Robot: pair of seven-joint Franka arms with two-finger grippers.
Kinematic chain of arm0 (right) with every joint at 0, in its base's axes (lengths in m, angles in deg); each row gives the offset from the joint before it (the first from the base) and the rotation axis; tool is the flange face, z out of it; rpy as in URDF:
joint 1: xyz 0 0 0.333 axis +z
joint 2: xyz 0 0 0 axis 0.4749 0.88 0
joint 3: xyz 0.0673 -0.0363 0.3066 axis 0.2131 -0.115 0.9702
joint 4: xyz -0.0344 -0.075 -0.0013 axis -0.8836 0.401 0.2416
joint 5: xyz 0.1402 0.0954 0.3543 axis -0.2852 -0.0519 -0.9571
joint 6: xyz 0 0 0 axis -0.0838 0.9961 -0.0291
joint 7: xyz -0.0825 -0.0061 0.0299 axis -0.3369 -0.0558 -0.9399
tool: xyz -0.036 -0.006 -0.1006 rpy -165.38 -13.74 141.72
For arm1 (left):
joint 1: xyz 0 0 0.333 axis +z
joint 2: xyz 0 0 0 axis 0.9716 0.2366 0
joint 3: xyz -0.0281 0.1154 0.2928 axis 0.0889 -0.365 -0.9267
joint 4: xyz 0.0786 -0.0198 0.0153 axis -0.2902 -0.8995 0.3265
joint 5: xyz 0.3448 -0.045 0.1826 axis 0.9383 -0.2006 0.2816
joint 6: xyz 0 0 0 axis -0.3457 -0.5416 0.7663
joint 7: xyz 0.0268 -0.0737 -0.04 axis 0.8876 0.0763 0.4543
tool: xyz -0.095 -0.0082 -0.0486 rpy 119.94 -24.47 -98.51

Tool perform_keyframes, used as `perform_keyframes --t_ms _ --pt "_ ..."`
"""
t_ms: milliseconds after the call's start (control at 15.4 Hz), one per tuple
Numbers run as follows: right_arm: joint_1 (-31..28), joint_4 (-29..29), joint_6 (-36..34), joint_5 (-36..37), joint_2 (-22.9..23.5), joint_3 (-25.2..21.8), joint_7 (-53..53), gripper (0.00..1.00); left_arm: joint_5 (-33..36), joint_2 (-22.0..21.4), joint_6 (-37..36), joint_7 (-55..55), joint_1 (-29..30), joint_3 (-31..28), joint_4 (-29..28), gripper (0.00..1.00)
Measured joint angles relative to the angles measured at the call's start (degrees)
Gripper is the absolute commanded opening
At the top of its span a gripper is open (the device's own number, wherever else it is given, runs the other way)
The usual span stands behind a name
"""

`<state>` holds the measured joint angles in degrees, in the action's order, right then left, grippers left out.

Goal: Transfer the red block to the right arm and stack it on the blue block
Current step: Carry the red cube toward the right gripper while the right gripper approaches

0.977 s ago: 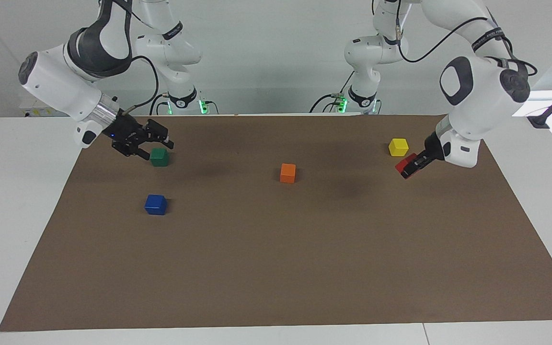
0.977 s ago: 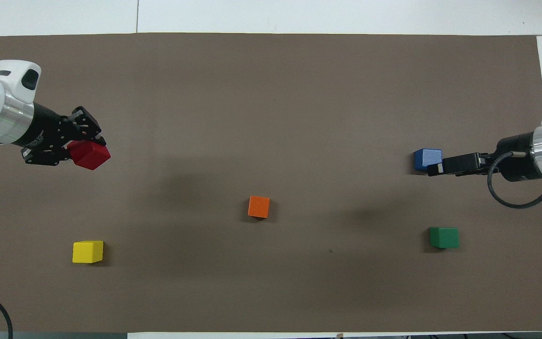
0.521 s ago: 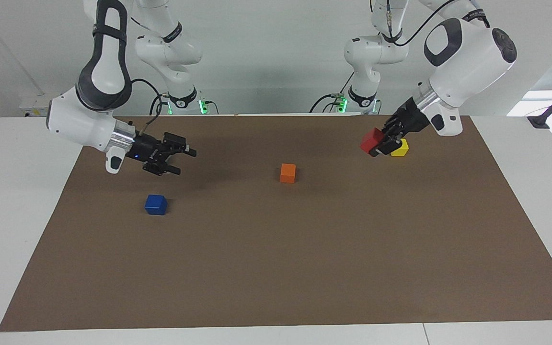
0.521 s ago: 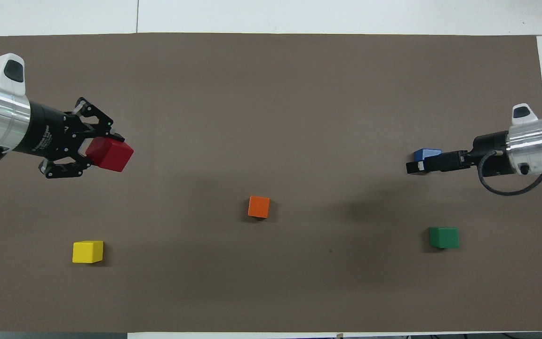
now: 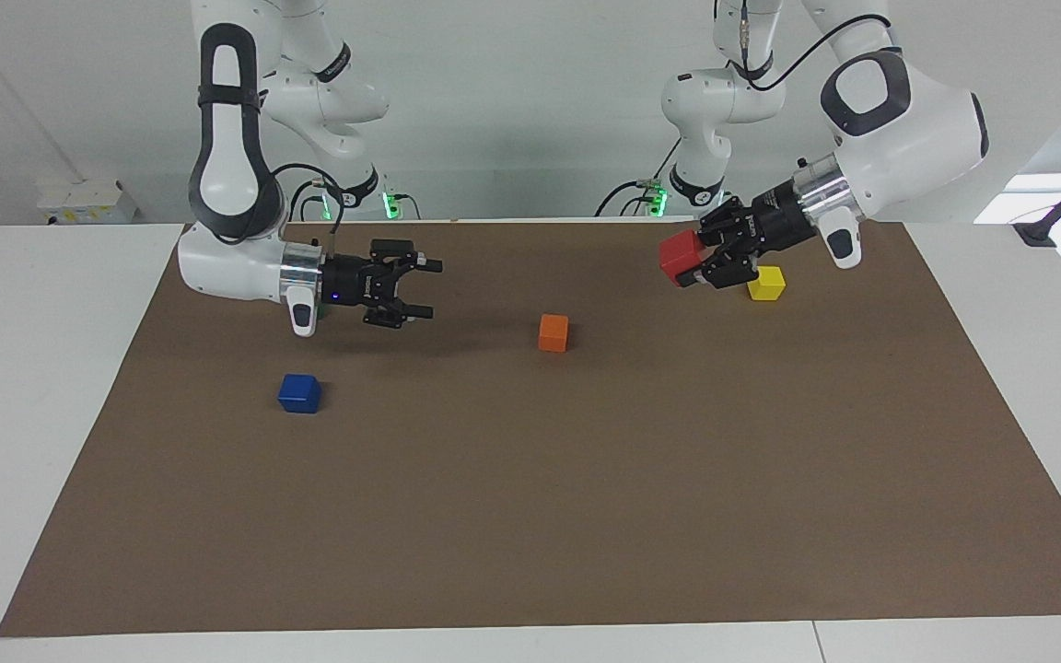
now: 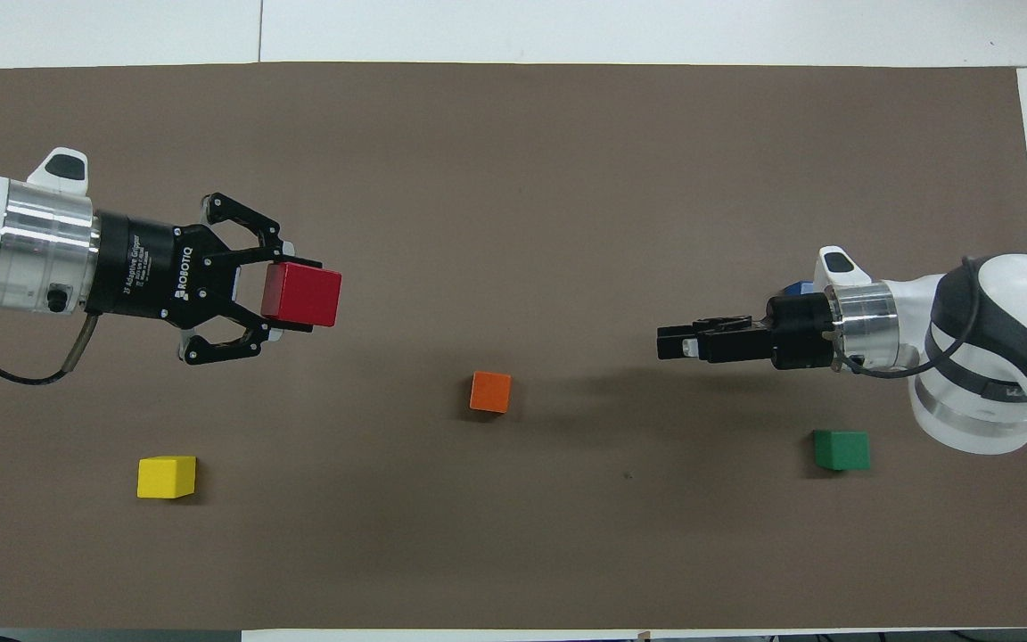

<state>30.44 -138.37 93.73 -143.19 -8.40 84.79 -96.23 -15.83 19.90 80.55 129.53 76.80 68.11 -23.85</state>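
Observation:
My left gripper (image 5: 694,265) is shut on the red block (image 5: 679,254) and holds it in the air, level, over the mat between the yellow cube and the orange cube; it also shows in the overhead view (image 6: 292,299) with the red block (image 6: 301,295). My right gripper (image 5: 413,292) is open and empty, raised and pointing toward the red block; seen edge-on in the overhead view (image 6: 672,343). A wide gap lies between the two grippers. The blue block (image 5: 299,393) sits on the mat toward the right arm's end; in the overhead view (image 6: 800,288) the right wrist covers most of it.
An orange cube (image 5: 553,332) sits mid-mat below the gap between the grippers. A yellow cube (image 5: 766,283) lies clear of the left wrist. A green cube (image 6: 841,449) lies near the right arm's base end, mostly hidden in the facing view. The brown mat (image 5: 530,516) covers the table.
The left gripper has risen, and both have moved toward the middle of the table, turning to face each other. The left one carried the red block along; the right one moved away from the blue block.

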Motion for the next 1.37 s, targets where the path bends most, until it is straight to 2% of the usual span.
perform_keyframes --t_ms 261,586,716,912,1107,1368 --pt "3.22 -0.25 -4.83 -10.13 4.43 0.04 -5.21 1.0 -3.64 -3.62 4.15 0.22 -1.38 0.69 -7.5 0.0" --pt "13.28 -0.38 -5.09 -26.94 6.97 0.14 -4.86 1.0 -7.21 -6.37 12.66 0.58 -4.87 0.96 -13.5 0.0" --pt "16.07 -0.36 -3.92 -28.64 7.71 0.15 -3.63 1.0 -8.95 -6.66 17.18 0.62 -7.31 1.0 -14.66 0.0" --pt "17.23 -0.31 -3.3 -30.41 7.82 0.13 -2.82 1.0 -10.86 -6.99 22.23 0.79 -11.12 1.16 -16.7 0.0" --pt "18.81 -0.15 -3.27 -35.05 7.82 0.13 -2.69 1.0 -11.92 -7.5 22.62 0.8 -11.59 1.05 -17.79 0.0" --pt "21.61 1.01 0.6 -39.95 7.83 0.12 -2.69 1.0 -19.32 -7.68 22.62 -3.12 -12.23 1.01 -19.22 0.0"
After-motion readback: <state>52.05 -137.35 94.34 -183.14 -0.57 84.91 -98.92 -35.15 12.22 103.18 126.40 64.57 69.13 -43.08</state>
